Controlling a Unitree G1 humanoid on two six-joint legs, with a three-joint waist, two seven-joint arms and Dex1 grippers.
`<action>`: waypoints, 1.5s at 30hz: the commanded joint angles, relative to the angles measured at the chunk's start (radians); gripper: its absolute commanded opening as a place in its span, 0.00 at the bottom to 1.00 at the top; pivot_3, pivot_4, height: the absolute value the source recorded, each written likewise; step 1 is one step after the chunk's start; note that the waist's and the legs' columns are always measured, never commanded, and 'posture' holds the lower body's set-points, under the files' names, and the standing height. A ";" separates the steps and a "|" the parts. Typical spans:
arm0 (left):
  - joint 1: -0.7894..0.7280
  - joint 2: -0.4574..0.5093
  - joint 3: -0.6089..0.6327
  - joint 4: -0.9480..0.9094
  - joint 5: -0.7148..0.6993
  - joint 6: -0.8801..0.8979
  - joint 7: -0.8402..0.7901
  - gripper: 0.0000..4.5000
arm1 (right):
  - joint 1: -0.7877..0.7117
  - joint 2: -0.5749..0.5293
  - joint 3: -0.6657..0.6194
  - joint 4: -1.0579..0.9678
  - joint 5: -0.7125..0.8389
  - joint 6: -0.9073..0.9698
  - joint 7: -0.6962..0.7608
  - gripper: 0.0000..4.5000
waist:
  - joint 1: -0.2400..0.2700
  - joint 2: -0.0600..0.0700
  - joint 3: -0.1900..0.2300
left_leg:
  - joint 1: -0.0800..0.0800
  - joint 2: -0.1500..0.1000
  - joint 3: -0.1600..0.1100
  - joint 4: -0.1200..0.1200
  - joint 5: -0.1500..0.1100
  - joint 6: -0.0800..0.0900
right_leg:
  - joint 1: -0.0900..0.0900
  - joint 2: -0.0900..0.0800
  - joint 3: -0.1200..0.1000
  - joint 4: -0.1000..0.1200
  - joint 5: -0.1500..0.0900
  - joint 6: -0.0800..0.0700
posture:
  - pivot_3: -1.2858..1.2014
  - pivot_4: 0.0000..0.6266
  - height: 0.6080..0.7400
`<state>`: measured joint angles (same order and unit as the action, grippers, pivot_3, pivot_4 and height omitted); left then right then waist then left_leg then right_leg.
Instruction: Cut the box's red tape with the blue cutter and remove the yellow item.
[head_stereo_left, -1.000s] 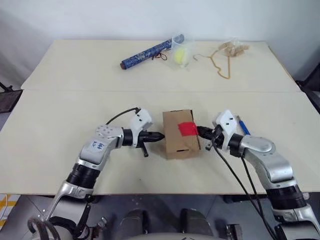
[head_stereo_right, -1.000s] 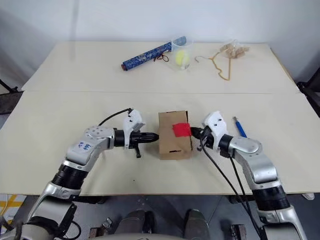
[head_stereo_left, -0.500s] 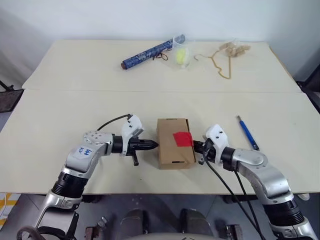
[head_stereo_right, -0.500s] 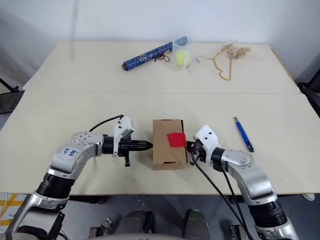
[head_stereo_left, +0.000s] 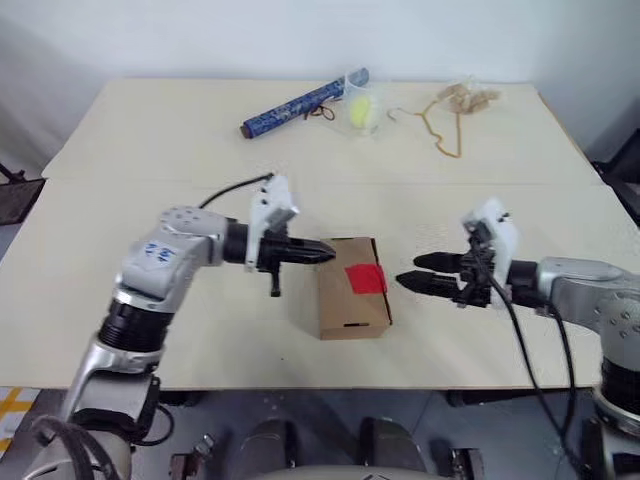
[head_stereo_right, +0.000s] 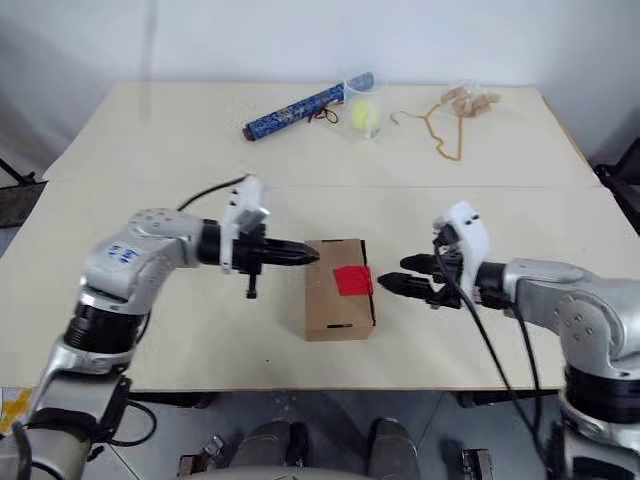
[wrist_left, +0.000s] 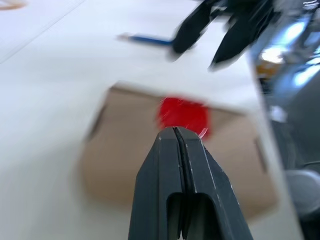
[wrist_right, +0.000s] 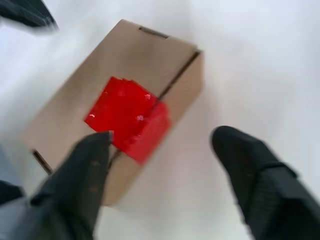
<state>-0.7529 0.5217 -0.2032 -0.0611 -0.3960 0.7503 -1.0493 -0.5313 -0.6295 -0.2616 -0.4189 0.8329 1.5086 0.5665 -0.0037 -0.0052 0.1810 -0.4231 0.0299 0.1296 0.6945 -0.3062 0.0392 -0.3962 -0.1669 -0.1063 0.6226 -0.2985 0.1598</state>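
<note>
The brown box (head_stereo_left: 345, 300) lies flat on the table's near half, with the red tape (head_stereo_left: 366, 278) on its top by the right edge. My left gripper (head_stereo_left: 328, 252) is shut and empty, and its tip hovers over the box's far left corner. In the left wrist view it (wrist_left: 175, 132) points at the red tape (wrist_left: 183, 113). My right gripper (head_stereo_left: 407, 269) is open, a little above the table just right of the tape, and in its wrist view (wrist_right: 162, 137) it frames the taped edge. The blue cutter (wrist_left: 147, 39) lies on the table to the right of the box. The yellow item is in the clear cup.
At the table's far side lie a dark-blue patterned roll (head_stereo_left: 298, 103), a clear cup with a yellow-green ball (head_stereo_left: 362, 108), a wire hanger (head_stereo_left: 440, 128) and a small bag (head_stereo_left: 470, 97). A seam (head_stereo_left: 150, 181) runs across the table between its two halves.
My right gripper has opened and drawn back to the right, away from the box. Both hands have risen. The left gripper stays shut. The box now lies flat.
</note>
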 joint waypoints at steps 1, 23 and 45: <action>-0.015 -0.029 -0.065 0.047 0.079 -0.064 0.040 0.00 | -0.059 0.044 -0.006 0.007 -0.008 0.076 -0.073 0.99 | 0.001 0.000 0.000 | 0.000 0.000 0.000 -0.001 0.000 0.000 | -0.001 0.000 0.000 0.000 0.000 0.000 | 0.52 0.24 1.00; 0.010 -0.082 -0.166 0.089 0.169 -0.088 0.049 0.00 | 0.062 -0.042 0.031 0.129 -0.074 -0.048 -0.038 0.99 | 0.027 -0.001 -0.001 | 0.002 -0.001 0.000 -0.002 0.000 0.000 | 0.003 0.000 -0.001 -0.004 0.000 0.000 | 0.52 0.24 1.00; 0.026 -0.096 -0.184 0.084 0.183 -0.089 0.055 0.00 | -0.145 -0.068 0.235 0.106 -0.115 0.106 -0.183 0.99 | 0.021 0.000 -0.003 | 0.003 0.002 0.000 -0.001 0.000 0.000 | 0.003 0.000 -0.001 -0.003 0.000 0.000 | 0.52 0.24 1.00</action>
<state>-0.7558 0.4285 -0.3358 0.0074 -0.2423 0.6421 -0.9945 -0.6652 -0.6675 -0.0706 -0.2963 0.7438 1.5999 0.4274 0.0174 -0.0056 0.1776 -0.4205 0.0317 0.1291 0.6934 -0.3063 0.0394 -0.3929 -0.1673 -0.1070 0.6193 -0.2984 0.1599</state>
